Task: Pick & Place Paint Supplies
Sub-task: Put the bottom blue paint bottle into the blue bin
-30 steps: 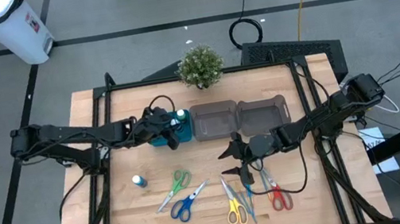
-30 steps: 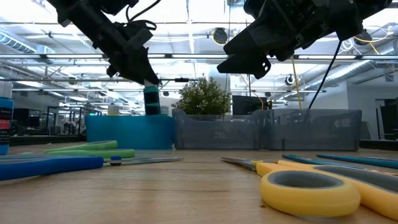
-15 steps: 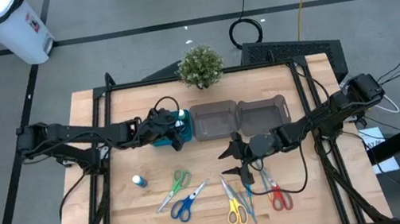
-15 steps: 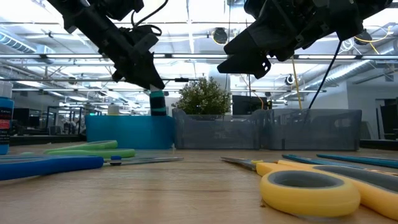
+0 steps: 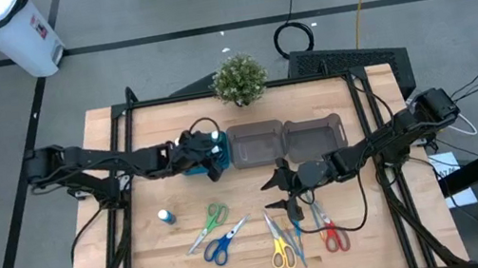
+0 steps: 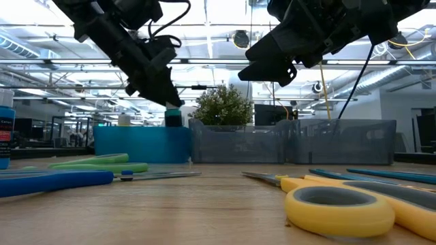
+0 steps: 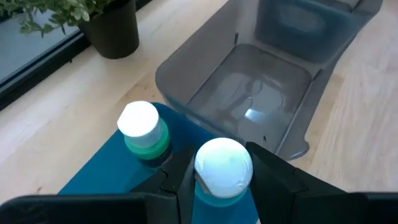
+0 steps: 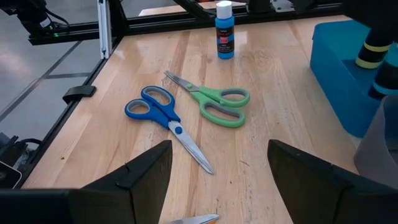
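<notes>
Grey floor (image 5: 161, 65) with dark lines surrounds the wooden table (image 5: 143, 255); white bin (image 5: 11, 30) nearby.

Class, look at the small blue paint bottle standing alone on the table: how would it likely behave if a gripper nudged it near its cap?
The blue paint bottle stands upright, tall and narrow, so it would probably tip. Its round body suggests it would then roll across the smooth wooden table. It looks small, likely light.

My left gripper (image 7: 219, 163) hides part of the body of the teal bottle (image 7: 223, 167), but I see its white cap. In the low view the yellow scissors (image 6: 340, 209) are blurred and cut by the edge.
</notes>
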